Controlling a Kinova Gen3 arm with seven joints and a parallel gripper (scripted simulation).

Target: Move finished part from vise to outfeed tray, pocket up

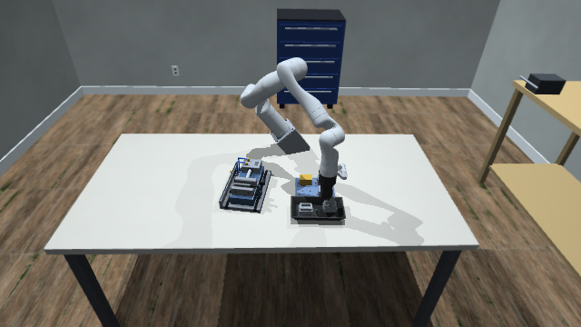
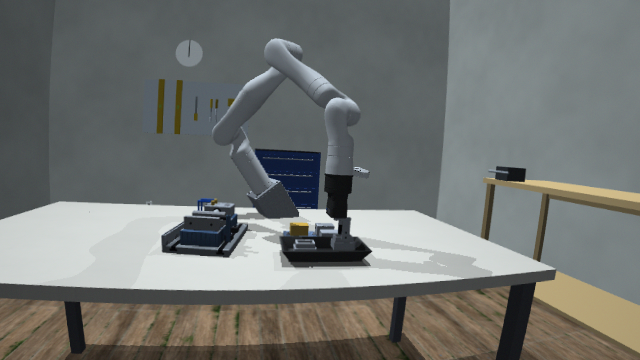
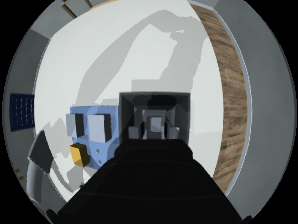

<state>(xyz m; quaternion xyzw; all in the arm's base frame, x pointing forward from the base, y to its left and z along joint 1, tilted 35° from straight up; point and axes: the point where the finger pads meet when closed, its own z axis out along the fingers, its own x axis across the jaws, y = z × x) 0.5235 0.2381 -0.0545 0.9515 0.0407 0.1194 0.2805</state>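
A big white table [image 1: 136,191] fills the middle of the top view, and two dark things are seen on it. The vise [image 1: 245,186] is found left of the middle, and no part can be made out in it for sure. The outfeed tray [image 1: 318,217] is found just right of the middle, well apart from the vise. The arm [image 1: 329,145] is pointed straight down into the right side of the tray. The gripper [image 2: 344,231] is closed on the finished part [image 2: 343,243], a small grey block held right under it, low inside the tray. Whether the part is touching the tray floor cannot be told, and its pocket cannot be seen. Another grey piece [image 2: 304,244] is seen in the left side of the tray. A yellow block [image 1: 305,179] on a blue plate [image 1: 303,190] is seen just behind the tray.
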